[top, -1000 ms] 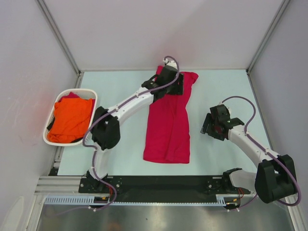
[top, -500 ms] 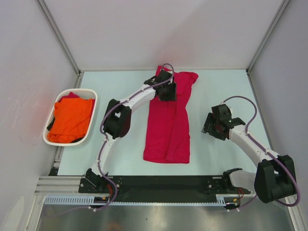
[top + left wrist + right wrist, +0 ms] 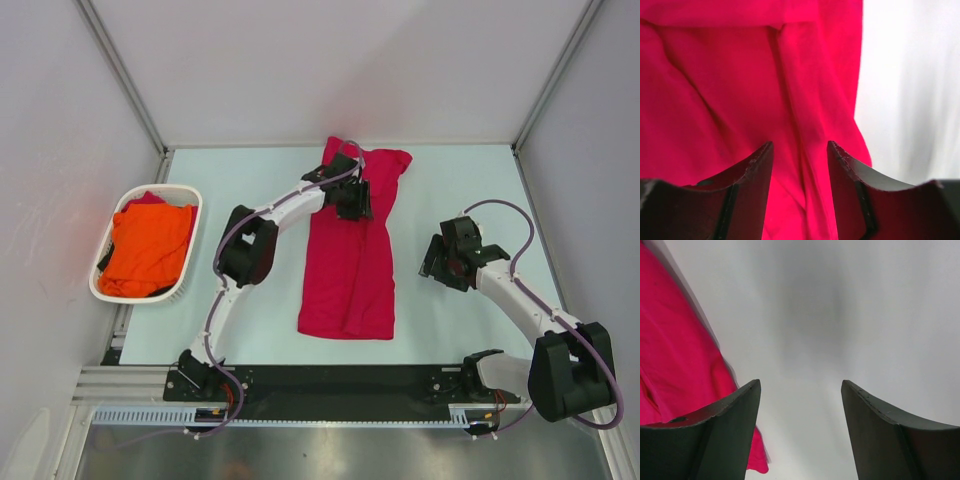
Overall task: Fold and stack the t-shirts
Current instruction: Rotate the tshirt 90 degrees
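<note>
The left gripper sits low over the far end of the crimson t-shirt, which lies as a long folded strip mid-desk. Its jaws are partly apart with a raised crease of cloth between them, and I cannot tell whether they press it. The right gripper hovers over bare desk just beside the shirt's right edge with its jaws wide apart and nothing held, and the orange t-shirt lies bunched in the white basket.
</note>
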Action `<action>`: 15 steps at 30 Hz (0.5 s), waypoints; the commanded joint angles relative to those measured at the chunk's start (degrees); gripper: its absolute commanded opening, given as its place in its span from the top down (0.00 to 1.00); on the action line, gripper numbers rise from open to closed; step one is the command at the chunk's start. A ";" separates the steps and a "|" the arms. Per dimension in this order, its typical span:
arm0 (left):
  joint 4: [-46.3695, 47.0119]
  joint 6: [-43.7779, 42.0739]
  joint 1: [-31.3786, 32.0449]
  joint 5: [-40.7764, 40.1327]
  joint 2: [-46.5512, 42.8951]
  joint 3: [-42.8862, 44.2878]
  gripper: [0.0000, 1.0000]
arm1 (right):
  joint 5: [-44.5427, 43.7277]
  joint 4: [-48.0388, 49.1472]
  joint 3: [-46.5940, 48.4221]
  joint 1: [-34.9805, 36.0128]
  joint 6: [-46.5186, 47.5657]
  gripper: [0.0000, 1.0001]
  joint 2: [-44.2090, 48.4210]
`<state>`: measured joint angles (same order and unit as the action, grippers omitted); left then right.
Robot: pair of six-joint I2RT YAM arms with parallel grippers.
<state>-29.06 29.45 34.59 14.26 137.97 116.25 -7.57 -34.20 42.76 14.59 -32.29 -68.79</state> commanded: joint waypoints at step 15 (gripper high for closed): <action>3.82 1.22 -0.31 -2.65 -2.61 -4.17 1.00 | 1.15 1.67 0.30 -0.44 0.39 0.29 -0.37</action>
<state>-27.16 31.00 34.57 15.75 140.84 116.14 -7.01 -33.95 42.76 14.41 -32.29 -69.08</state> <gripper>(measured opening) 0.005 0.709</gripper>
